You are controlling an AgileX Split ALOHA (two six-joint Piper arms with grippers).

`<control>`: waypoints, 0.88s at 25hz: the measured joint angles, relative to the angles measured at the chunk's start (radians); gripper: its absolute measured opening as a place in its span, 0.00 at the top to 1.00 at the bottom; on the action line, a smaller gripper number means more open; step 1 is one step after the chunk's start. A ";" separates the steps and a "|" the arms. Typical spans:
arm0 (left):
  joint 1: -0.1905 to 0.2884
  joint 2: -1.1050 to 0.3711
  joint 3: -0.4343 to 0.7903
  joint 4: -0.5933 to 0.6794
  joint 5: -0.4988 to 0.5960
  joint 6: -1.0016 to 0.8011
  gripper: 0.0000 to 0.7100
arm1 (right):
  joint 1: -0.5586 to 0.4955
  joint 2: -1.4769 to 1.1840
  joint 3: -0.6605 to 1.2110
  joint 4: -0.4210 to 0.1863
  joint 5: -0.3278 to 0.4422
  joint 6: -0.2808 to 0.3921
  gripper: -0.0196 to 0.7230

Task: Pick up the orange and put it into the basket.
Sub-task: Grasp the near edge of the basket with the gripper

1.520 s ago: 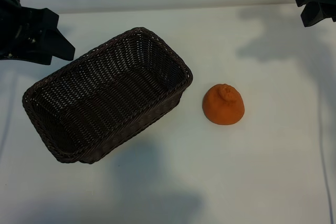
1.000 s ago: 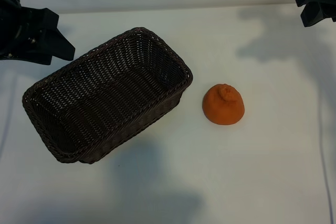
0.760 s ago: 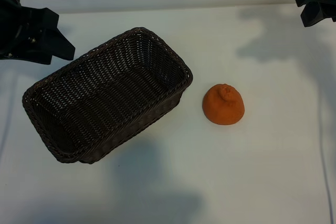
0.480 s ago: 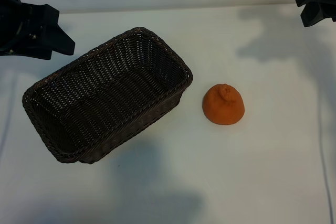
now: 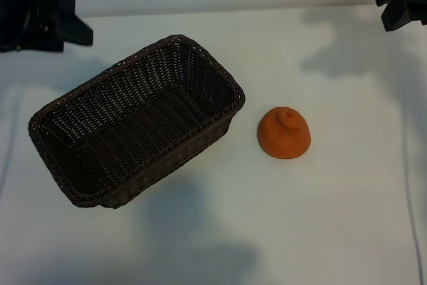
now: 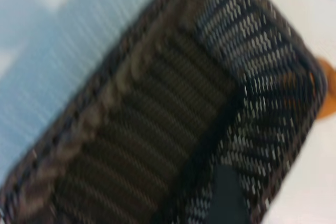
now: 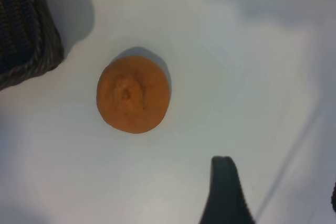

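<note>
Left gripper (image 5: 67,28) lifts toward eleven o'clock, jaws wide and empty; orange (image 5: 284,133) untouched at the basket's (image 5: 63,195) three o'clock, grasp not started.

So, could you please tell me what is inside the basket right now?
Nothing shows inside the basket: only its bare woven floor and walls. The near wall hides a strip of the floor from above. The orange lies outside, on the table.

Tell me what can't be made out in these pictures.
- Left gripper: exterior view's edge cuts it; fingertips not clear.
- Right gripper: cut by the corner.
- Orange: left wrist view, mostly behind the basket, which is blurred.
- Orange's underside: against the table.
</note>
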 joint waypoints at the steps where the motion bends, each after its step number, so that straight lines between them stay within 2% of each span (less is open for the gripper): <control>1: 0.000 0.000 0.000 0.000 -0.017 0.000 0.26 | 0.000 0.000 0.000 0.000 0.000 0.000 0.34; 4: 0.000 0.000 0.000 0.003 -0.024 -0.006 0.26 | 0.000 0.000 0.000 0.000 0.000 0.000 0.34; 7: 0.003 0.000 0.000 0.057 0.012 -0.087 0.26 | 0.000 0.000 0.000 0.000 0.000 0.000 0.34; 12: 0.050 0.000 0.000 0.259 0.150 -0.276 0.30 | 0.000 0.000 0.000 0.000 -0.001 0.000 0.34; 15: 0.070 0.000 0.000 0.340 0.217 -0.325 0.35 | 0.000 0.000 0.000 0.000 -0.001 0.000 0.34; 22: 0.073 0.000 0.000 0.347 0.224 -0.374 0.37 | 0.000 0.000 0.000 0.001 -0.002 0.000 0.34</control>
